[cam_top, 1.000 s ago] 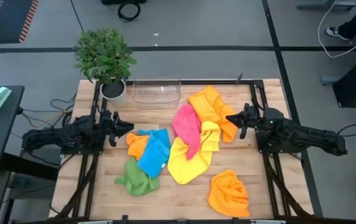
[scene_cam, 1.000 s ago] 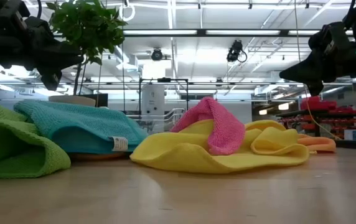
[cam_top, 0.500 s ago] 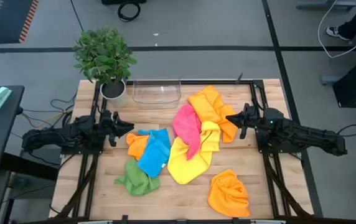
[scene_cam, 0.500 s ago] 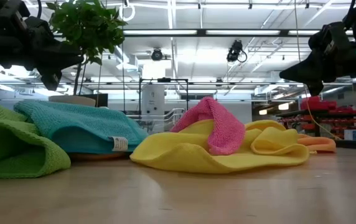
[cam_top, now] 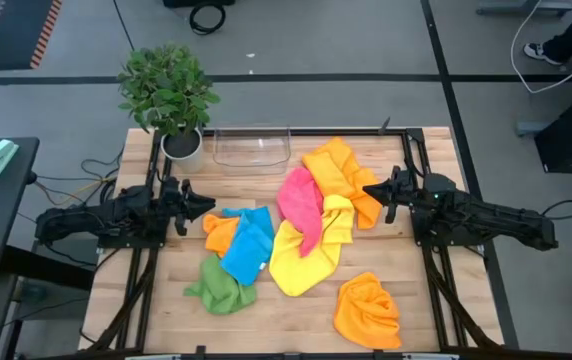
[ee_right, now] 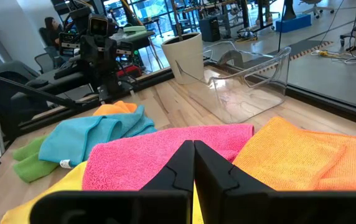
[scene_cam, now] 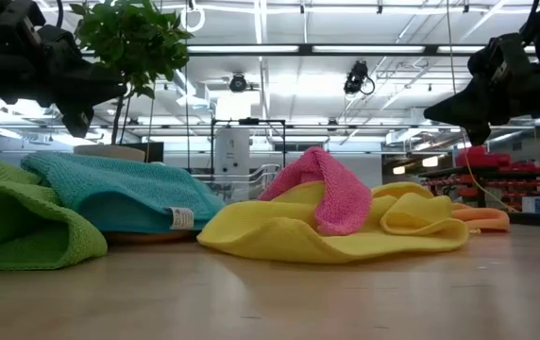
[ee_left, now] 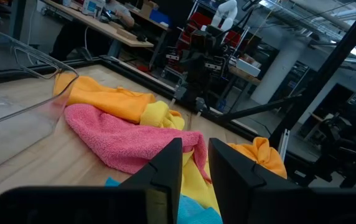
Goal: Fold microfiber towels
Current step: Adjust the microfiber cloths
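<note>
Several crumpled microfiber towels lie in a heap on the wooden table. An orange towel is at the far right, and a pink towel drapes over a yellow towel. A blue towel overlaps a small orange towel and a green towel. Another orange towel lies apart at the near right. My left gripper hovers level at the heap's left, its fingers slightly open and holding nothing. My right gripper hovers level at the heap's right, shut and holding nothing.
A clear plastic tray stands at the table's far edge, with a potted plant to its left. Black frame rails run along the table's left and right sides. Bare wood shows along the near edge between the green towel and the near orange towel.
</note>
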`<state>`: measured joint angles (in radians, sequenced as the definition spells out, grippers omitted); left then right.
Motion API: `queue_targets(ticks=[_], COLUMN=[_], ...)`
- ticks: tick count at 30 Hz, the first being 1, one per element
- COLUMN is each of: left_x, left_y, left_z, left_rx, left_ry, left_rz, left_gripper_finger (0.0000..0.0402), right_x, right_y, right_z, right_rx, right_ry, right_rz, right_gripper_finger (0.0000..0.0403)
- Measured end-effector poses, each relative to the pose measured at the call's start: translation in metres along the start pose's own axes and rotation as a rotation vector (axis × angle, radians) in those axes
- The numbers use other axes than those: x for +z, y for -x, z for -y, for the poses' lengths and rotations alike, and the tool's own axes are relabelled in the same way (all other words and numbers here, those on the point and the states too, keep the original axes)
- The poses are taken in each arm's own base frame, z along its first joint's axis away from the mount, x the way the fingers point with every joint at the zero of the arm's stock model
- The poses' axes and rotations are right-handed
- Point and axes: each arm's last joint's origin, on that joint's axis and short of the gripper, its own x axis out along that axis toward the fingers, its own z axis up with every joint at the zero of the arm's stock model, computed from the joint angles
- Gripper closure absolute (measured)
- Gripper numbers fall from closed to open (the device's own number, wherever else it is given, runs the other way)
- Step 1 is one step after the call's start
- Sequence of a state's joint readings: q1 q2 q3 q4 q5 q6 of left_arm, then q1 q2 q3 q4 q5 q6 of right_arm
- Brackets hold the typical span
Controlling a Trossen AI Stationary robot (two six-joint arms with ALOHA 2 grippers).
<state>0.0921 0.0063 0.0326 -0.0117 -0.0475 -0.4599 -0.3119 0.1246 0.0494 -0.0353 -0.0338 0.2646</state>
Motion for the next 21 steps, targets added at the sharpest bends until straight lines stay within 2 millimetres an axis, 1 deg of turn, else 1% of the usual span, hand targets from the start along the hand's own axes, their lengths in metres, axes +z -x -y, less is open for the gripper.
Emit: queue_targets(ticks=[9,17,21], left_x=[0.0001,0.0000,0.0000], left_y=[0.0000,0.0000,0.0000], left_z=[0.0000,0.0000,-0.0001], left_rx=[0.000,0.000,0.001], left_ry=[0.000,0.000,0.000], left_rz=[0.000,0.000,0.000], left_gripper_finger=[0.0311,0.0319,0.0316], right_x=[0.0000,0.0000,0.0000], right_y=[0.0000,0.0000,0.0000], right_z=[0.0000,0.0000,0.0000], right_rx=[0.000,0.000,0.000], right_ry=[0.000,0.000,0.000], right_rz=[0.000,-0.001,0.000], right_gripper_finger=[0.0388,0.0388,0.0388])
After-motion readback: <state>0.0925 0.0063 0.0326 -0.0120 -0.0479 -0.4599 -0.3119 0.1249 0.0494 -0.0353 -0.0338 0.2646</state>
